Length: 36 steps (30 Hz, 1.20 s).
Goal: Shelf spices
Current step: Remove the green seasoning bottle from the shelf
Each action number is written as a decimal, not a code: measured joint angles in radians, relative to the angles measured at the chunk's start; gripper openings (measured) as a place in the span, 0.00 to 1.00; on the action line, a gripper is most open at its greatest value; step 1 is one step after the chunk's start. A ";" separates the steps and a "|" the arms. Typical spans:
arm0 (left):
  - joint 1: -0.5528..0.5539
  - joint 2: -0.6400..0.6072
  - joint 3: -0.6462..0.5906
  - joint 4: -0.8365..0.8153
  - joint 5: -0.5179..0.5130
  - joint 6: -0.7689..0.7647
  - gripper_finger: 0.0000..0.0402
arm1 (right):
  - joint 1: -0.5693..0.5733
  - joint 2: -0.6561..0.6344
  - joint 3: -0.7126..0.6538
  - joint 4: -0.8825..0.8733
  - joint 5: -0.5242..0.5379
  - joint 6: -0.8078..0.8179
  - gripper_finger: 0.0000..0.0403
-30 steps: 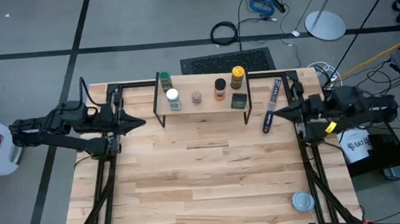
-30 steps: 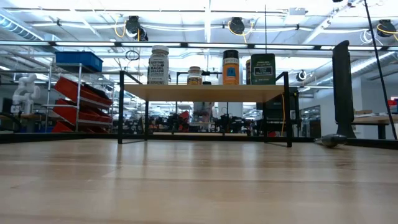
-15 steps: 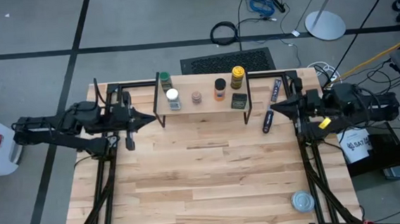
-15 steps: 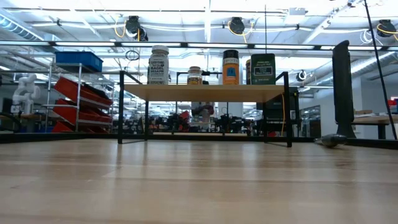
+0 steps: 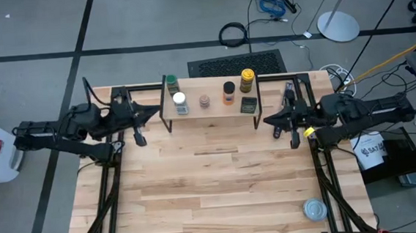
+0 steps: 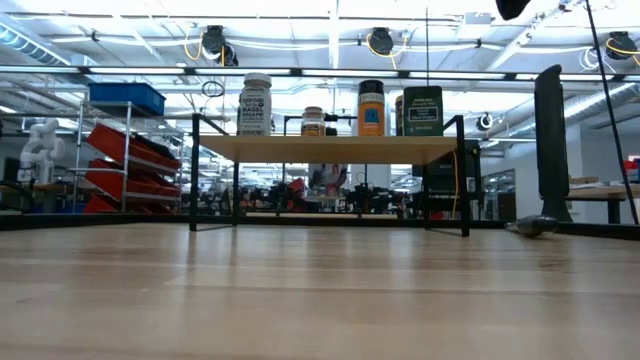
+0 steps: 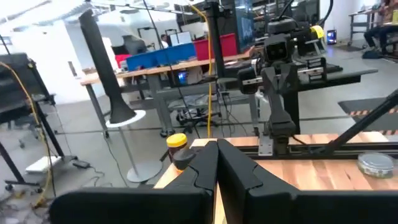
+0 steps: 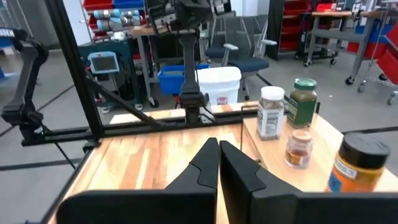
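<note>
6 spices (image 5: 204, 101) on shelf (image 5: 212, 113), table (image 5: 213, 189) open

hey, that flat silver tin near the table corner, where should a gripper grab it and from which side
Probably straight down from above, fingers across the rim of the silver tin. It lies flat and low on the table, so there is little side wall to pinch from the side. The black frame rail runs close beside it, on its right. The right gripper is the nearer one.
</note>
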 joint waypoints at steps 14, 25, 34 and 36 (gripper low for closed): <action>-0.023 0.089 0.000 -0.267 0.099 -0.264 0.04 | 0.000 0.017 0.000 0.017 -0.001 -0.057 0.00; -0.028 0.224 0.000 -0.254 0.083 -0.219 0.04 | 0.000 0.017 0.000 -0.075 -0.001 -0.057 0.00; -0.007 0.236 0.000 -0.123 -0.109 -0.150 0.04 | 0.000 0.017 0.000 -0.115 -0.001 -0.057 0.00; 0.011 0.231 0.009 -0.138 -0.109 -0.182 0.04 | 0.000 0.017 0.000 -0.123 0.000 -0.057 0.00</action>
